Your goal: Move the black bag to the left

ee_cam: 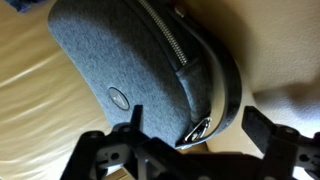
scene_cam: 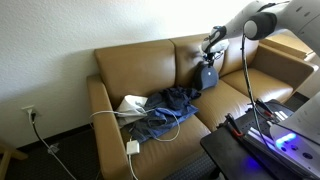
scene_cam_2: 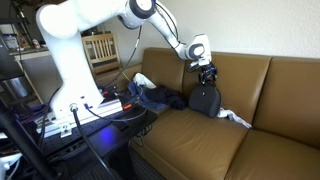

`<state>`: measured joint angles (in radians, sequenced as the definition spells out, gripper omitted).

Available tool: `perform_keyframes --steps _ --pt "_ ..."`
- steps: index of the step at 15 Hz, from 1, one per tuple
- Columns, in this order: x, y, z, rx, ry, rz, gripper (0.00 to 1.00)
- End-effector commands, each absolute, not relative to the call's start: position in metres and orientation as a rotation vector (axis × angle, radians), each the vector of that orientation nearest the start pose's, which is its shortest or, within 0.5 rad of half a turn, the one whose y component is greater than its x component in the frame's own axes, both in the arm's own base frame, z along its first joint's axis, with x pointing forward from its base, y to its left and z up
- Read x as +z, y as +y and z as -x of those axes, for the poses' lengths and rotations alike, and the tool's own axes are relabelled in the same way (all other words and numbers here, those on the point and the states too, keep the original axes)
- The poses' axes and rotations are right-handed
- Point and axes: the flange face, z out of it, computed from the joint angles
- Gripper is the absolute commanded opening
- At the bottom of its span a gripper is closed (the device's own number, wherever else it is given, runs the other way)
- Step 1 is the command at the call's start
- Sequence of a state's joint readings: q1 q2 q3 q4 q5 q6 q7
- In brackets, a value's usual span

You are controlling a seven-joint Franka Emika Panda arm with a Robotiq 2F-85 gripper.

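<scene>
The gripper (ee_cam: 192,115) is spread wide, its fingers (ee_cam: 133,118) on either side of the zippered top of the black bag (ee_cam: 120,60), with no clear grip on it. The bag stands on the seat of the tan sofa (scene_cam: 140,65), against the backrest, near a heap of blue clothes (scene_cam: 170,105).

Clothes heap (scene_cam: 165,108) just beside black bag (scene_cam: 207,77); backrest (scene_cam: 150,65) behind; seat cushion (scene_cam_2: 190,135) in front open.
</scene>
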<state>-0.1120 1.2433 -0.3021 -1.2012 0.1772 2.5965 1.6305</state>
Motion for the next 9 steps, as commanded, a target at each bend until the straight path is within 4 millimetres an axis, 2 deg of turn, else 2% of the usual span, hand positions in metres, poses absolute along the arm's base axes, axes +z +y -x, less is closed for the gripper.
perform_keyframes --steps 1,6,9 --pt "0.055 -0.26 -0.715 -0.266 2.65 1.673 1.0" --pt "0.051 -0.296 -0.701 -0.032 2.731 1.58 1.0" --pt "0.043 -0.302 -0.695 0.144 2.734 1.536 1.0"
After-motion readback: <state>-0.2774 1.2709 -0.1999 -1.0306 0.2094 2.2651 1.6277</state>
